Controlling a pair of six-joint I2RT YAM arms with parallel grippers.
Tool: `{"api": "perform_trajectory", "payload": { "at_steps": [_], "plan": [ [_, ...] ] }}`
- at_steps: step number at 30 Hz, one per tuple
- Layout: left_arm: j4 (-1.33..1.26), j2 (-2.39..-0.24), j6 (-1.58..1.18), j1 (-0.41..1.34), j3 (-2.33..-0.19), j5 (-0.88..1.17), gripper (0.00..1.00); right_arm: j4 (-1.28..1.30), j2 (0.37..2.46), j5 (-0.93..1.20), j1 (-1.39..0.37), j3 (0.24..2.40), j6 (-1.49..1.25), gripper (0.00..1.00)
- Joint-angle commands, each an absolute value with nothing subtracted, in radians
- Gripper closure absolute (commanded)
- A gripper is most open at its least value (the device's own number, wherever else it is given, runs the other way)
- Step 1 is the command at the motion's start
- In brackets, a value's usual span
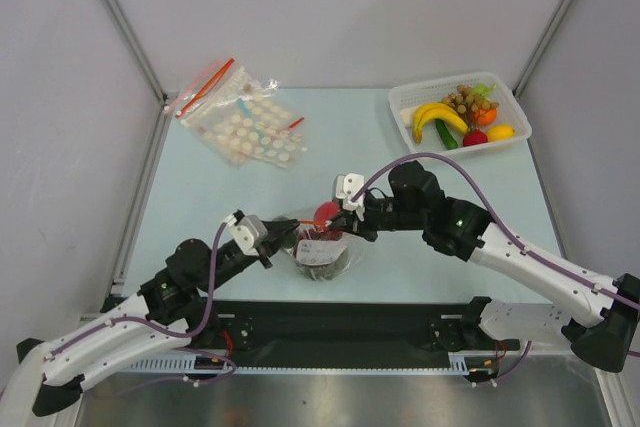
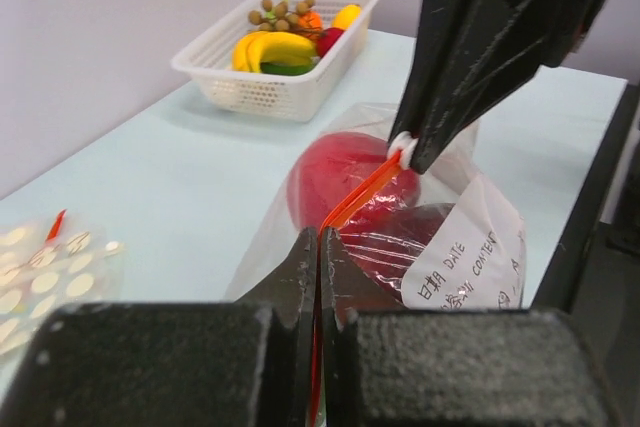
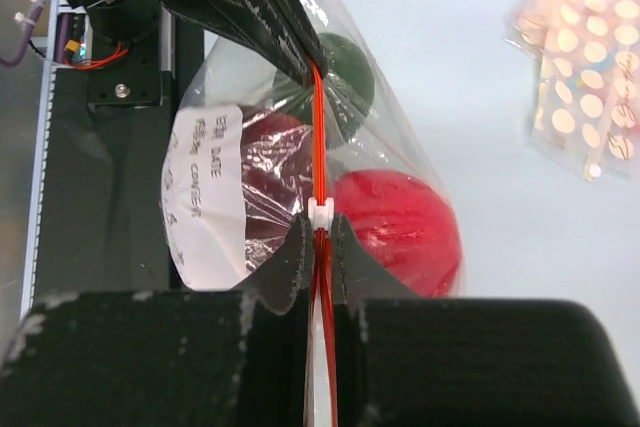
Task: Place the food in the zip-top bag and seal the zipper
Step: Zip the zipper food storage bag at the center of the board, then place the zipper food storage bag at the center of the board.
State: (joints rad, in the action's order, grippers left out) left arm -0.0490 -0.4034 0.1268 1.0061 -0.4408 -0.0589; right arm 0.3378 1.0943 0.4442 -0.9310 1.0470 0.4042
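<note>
**A:** The left gripper (image 1: pixel 272 244) and the right gripper (image 1: pixel 347 215) are each pinched shut on the zipper (image 1: pixel 312 224), one at either end of the zip-top bag (image 1: pixel 322 250), near the table's (image 1: pixel 190 197) front edge.
**B:** Anything close by?
**A:** The basket (image 1: pixel 405 102) and the disc bags (image 1: pixel 250 127) sit well apart, at the back.
**B:** Left wrist?
**A:** The red strip runs taut; a shiny red fruit (image 2: pixel 325 172) and a white label (image 2: pixel 470 262) show through.
**B:** Right wrist?
**A:** A white slider (image 3: pixel 320 213) at its fingertips; a dark green ball (image 3: pixel 352 62) and a dark red piece (image 3: pixel 268 172) inside.

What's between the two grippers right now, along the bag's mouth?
Only the zipper, running straight from the left gripper to the right gripper, with its white slider at the right one. Right wrist view.
</note>
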Motion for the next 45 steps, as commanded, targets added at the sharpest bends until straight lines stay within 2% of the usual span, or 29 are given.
{"api": "perform_trajectory", "payload": {
  "at_steps": [1,14,21,24,37,39,41,45],
  "plan": [
    [-0.043,-0.387,0.13,0.983,-0.462,-0.327,1.0,0.451,1.066,0.358,-0.919,1.06,0.384,1.0],
    [-0.014,-0.4,0.124,0.983,-0.477,-0.396,1.0,0.512,0.997,0.209,-0.92,1.069,0.337,1.0],
    [-0.018,-0.405,0.126,0.983,-0.476,-0.388,1.0,0.598,0.963,0.181,-0.922,1.094,0.336,0.95],
    [-0.015,-0.411,0.127,0.982,-0.48,-0.39,1.0,0.615,0.963,0.16,-0.922,1.1,0.333,1.0],
    [-0.061,-0.462,0.121,0.983,-0.477,-0.353,0.99,0.546,0.93,0.074,-0.922,1.063,0.295,1.0],
    [-0.127,-0.475,0.12,0.982,-0.465,-0.328,0.91,0.485,0.928,0.063,-0.919,1.046,0.285,0.88],
    [-0.182,-0.512,0.121,0.982,-0.446,-0.289,0.82,0.431,0.925,0.04,-0.91,1.008,0.272,0.82],
    [-0.256,-0.631,0.133,0.98,-0.482,-0.249,0.81,0.284,0.91,0.07,-0.847,0.939,0.244,0.81]
  ]
}}
